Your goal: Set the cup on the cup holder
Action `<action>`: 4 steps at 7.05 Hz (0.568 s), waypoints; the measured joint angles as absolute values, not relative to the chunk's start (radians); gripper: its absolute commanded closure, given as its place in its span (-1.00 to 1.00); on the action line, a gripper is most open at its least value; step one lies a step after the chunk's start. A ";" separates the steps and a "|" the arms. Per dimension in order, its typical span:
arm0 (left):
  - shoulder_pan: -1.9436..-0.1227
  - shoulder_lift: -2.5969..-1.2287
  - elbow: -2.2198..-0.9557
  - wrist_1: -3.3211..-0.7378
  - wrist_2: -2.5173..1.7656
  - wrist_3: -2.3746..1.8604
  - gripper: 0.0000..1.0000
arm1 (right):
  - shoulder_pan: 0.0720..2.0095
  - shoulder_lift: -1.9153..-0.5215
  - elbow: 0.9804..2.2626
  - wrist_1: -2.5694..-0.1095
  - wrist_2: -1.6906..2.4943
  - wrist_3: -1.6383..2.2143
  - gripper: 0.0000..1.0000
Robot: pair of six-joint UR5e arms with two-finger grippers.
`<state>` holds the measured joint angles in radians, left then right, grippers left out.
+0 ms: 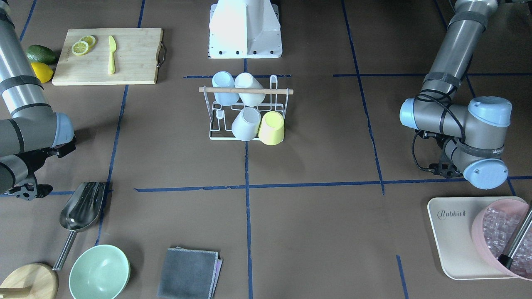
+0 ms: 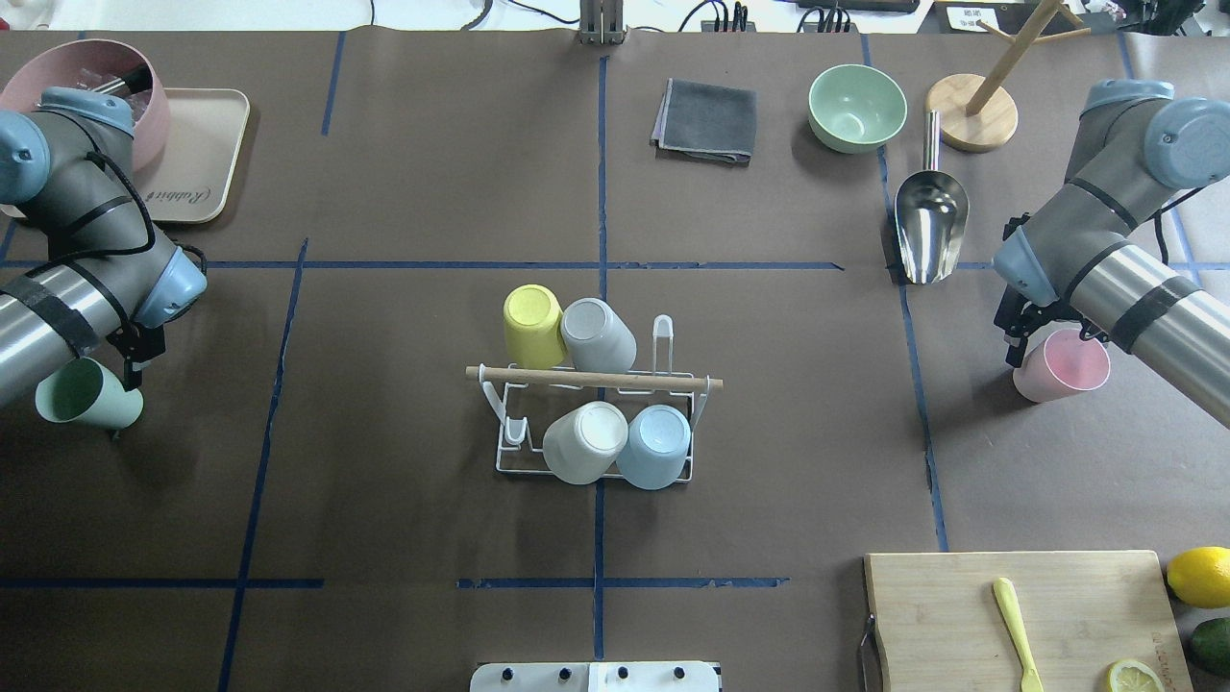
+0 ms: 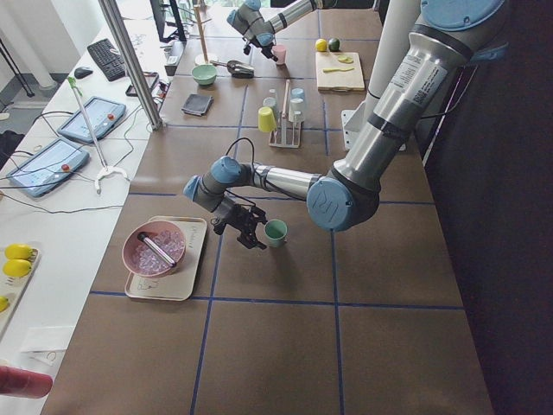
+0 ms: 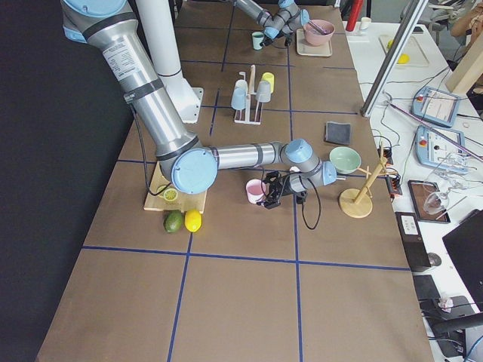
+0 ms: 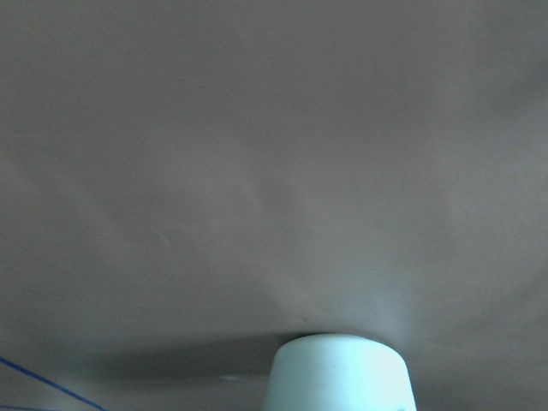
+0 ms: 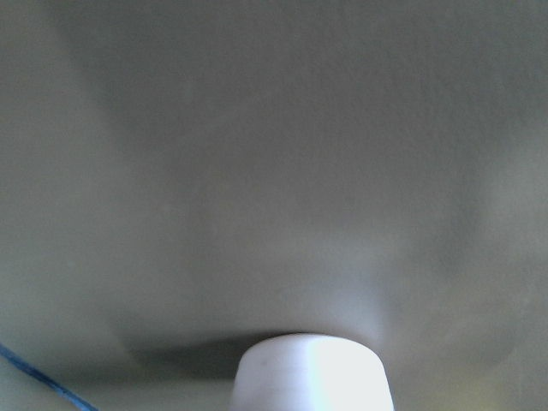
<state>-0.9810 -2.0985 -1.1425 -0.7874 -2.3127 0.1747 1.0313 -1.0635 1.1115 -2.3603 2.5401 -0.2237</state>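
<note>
The white wire cup holder [image 2: 673, 384] with its wooden rod stands mid-table and also shows in the front view [image 1: 278, 93]. Yellow [image 2: 531, 325], grey [image 2: 598, 334], white [image 2: 586, 442] and blue [image 2: 655, 445] cups sit on it. My left gripper [image 2: 123, 377] is open by an upright green cup [image 2: 85, 396] at the table's left; the cup's base shows in the left wrist view [image 5: 340, 372]. My right gripper [image 2: 1026, 348] is open by an upright pink cup [image 2: 1062, 367] at the right; its base shows in the right wrist view [image 6: 310, 372]. The fingertips are mostly hidden.
A pink ice bowl [image 2: 86, 72] on a beige tray [image 2: 207, 144] lies behind my left arm. A metal scoop [image 2: 929, 223], green bowl [image 2: 857, 106], wooden stand [image 2: 972, 120] and grey cloth [image 2: 706, 120] lie far right. A cutting board [image 2: 1019, 615] is near right.
</note>
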 measured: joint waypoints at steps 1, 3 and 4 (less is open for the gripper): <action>-0.978 -2.097 -1.142 -0.762 -2.313 0.175 -1.00 | 1.025 -1.069 1.112 -2.360 2.540 -0.225 -0.97; -0.966 -2.094 -1.141 -0.728 -2.313 0.176 -1.00 | 1.015 -1.076 1.112 -2.359 2.539 -0.225 -0.11; -0.961 -2.093 -1.141 -0.722 -2.313 0.176 -1.00 | 1.012 -1.076 1.112 -2.360 2.539 -0.225 0.66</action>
